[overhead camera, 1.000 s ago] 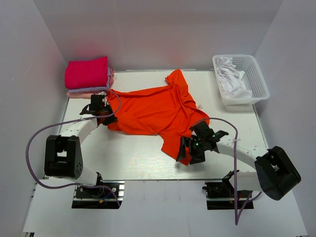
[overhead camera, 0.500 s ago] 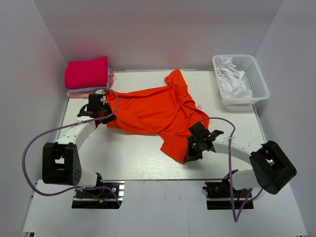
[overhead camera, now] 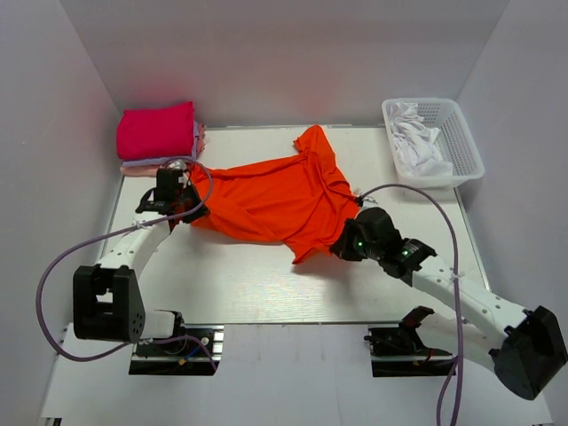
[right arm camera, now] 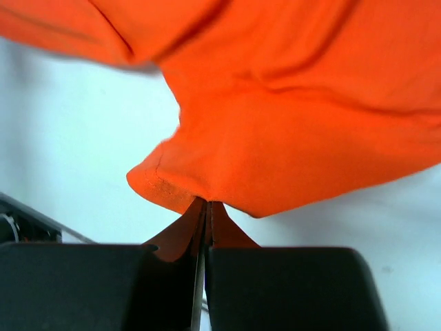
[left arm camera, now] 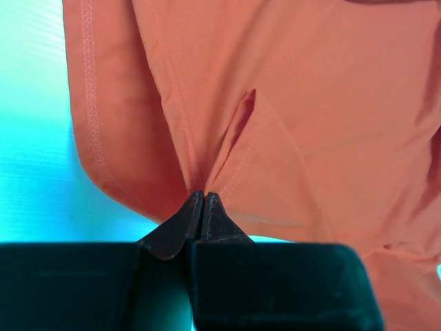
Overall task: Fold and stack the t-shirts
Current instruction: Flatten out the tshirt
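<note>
The bright orange-red t-shirt (overhead camera: pixel 275 200) lies spread and crumpled across the middle of the table. My left gripper (overhead camera: pixel 182 209) is shut on its left edge, and the left wrist view shows the cloth (left arm camera: pixel 275 124) pinched into a fold at the gripper (left arm camera: pixel 203 196). My right gripper (overhead camera: pixel 348 244) is shut on the shirt's lower right hem, lifted off the table; in the right wrist view the orange hem (right arm camera: pixel 275 138) hangs from the gripper (right arm camera: pixel 208 203). A stack of folded t-shirts (overhead camera: pixel 158 133), magenta-pink on top with paler ones beneath, sits at the back left corner.
A white plastic basket (overhead camera: pixel 461 133) with white cloth (overhead camera: pixel 417 142) in it stands at the back right. White walls close in the table on three sides. Cables loop from both arms over the table's near part.
My right gripper has shut on the shirt's lower right hem and pulled it up and back, away from the front edge. The left gripper has crept slightly toward the back.
</note>
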